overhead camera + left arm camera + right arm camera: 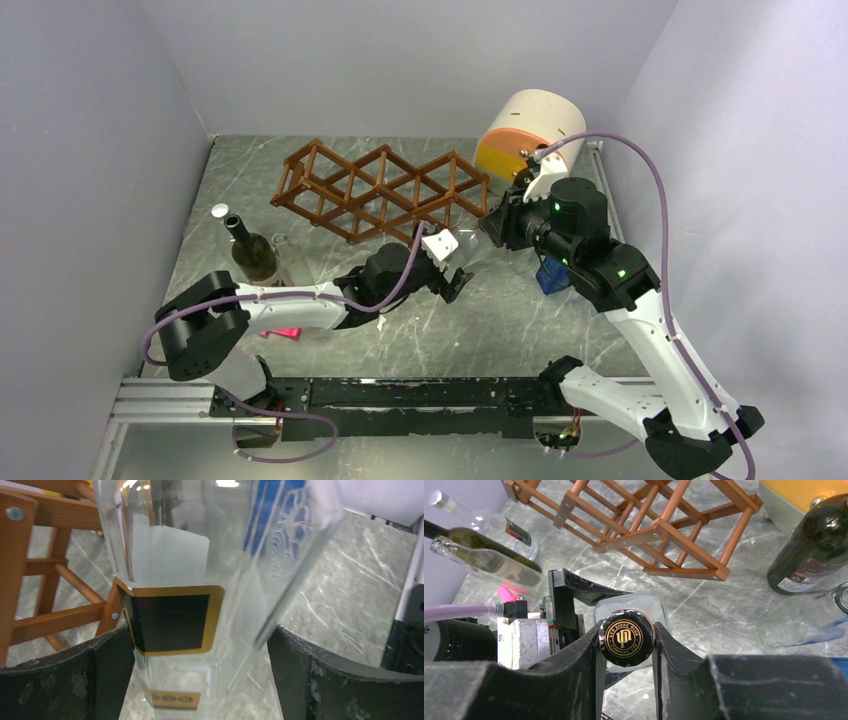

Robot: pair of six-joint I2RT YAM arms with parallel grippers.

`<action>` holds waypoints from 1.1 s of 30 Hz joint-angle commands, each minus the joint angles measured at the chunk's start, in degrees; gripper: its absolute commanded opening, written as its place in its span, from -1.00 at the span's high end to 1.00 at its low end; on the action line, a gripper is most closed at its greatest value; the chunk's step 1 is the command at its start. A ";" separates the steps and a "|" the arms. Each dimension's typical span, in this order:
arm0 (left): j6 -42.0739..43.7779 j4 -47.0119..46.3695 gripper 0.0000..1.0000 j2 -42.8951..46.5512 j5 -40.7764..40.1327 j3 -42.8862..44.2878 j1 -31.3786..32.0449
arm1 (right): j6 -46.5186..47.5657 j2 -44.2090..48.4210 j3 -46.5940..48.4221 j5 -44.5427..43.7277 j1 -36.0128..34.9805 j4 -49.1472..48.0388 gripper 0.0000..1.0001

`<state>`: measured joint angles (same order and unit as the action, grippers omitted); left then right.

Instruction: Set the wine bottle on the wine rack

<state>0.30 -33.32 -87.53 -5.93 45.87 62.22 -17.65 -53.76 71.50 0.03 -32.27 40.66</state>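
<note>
1. My right gripper (pixel 626 647) is clamped tight on the round black cap with gold lettering (pixel 626 637), one finger on each side. That gives it the clear glass wine bottle with a black-and-gold label (pixel 172 620) by its top.
2. My left gripper (pixel 200 650) stands wide apart, its black pads (pixel 65 680) flanking the bottle's body at the label. It grips nothing (whether a pad brushes the glass I cannot tell).
3. In the overhead view the two grippers, left (pixel 452 280) and right (pixel 492 228), meet at centre frame. The bottle is between them and the grey marbled table (pixel 500 330) is beneath.
4. The reddish-brown wooden lattice wine rack (pixel 380 190) sits just above them in the frame, toward the upper middle. The bottle is near the rack's right end, outside every cell.
5. At upper right, a cream, orange and yellow cylinder (pixel 530 135) is near the rack's right end.
6. At left, a dark green bottle (pixel 252 252) and a clear one (pixel 290 258) are together, well apart from the held bottle.
</note>
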 commanded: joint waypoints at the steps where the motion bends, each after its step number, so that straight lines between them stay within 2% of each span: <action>1: 3.56 -11.64 -0.88 -0.25 -2.45 -1.78 0.28 | -2.87 2.75 3.98 0.92 -0.32 -8.60 1.00; 4: 4.11 -16.20 -0.65 0.05 -2.13 -4.35 0.28 | -3.18 2.91 4.27 0.64 -0.29 -7.67 1.00; 7: 5.66 -20.04 -0.51 0.37 -0.96 -6.75 0.28 | -3.20 3.09 4.94 0.94 -0.25 -6.78 1.00; 9: 6.57 -21.35 -0.55 0.13 -0.87 -6.94 0.27 | -3.31 2.97 5.49 1.71 -0.25 -6.14 1.00; 13: 8.30 -21.39 -0.81 -0.73 0.67 -6.14 0.28 | -3.52 2.96 6.48 2.82 -0.24 -4.46 1.00; 22: 7.67 -25.61 -0.57 -1.72 2.83 -6.23 0.27 | -5.92 4.02 6.77 3.85 -0.27 -2.59 1.00; 24: 7.47 -25.36 -0.48 -1.97 4.37 -5.41 0.34 | -6.39 4.07 6.68 4.68 -0.25 -1.59 1.00; 25: 7.63 -25.35 -0.36 -2.27 4.66 -4.98 0.28 | -6.66 3.91 6.84 4.64 -0.25 -0.81 1.00; 27: 8.62 -25.81 0.06 -2.61 4.91 -4.47 0.31 | -6.69 3.69 7.33 4.34 -0.25 0.87 1.00; 28: 9.67 -25.94 0.38 -2.60 5.05 -4.34 0.30 | -6.77 3.72 7.64 3.88 -0.29 1.77 0.93; 29: 11.11 -25.55 0.70 -2.46 5.13 -4.08 0.28 | -6.93 3.74 8.13 3.28 -0.25 2.76 0.73; 30: 13.27 -24.92 0.84 -2.24 5.04 -3.75 0.27 | -6.88 3.80 8.53 2.50 -0.20 3.69 0.39; 31: 15.20 -24.33 0.86 -1.84 4.87 -3.40 0.30 | -6.82 4.01 8.82 1.60 -0.24 4.52 0.05; 32: 17.69 -23.99 0.86 -1.33 4.92 -3.34 0.28 | -6.41 4.42 9.09 1.07 -0.25 5.23 -0.18; 33: 20.38 -23.69 0.86 -0.56 5.18 -3.33 0.27 | -5.87 4.53 9.46 0.62 -0.25 5.93 -0.28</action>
<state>11.88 -53.30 -89.82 -2.02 39.68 62.63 -22.00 -51.57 76.82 0.71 -32.23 47.33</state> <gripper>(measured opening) 0.693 0.539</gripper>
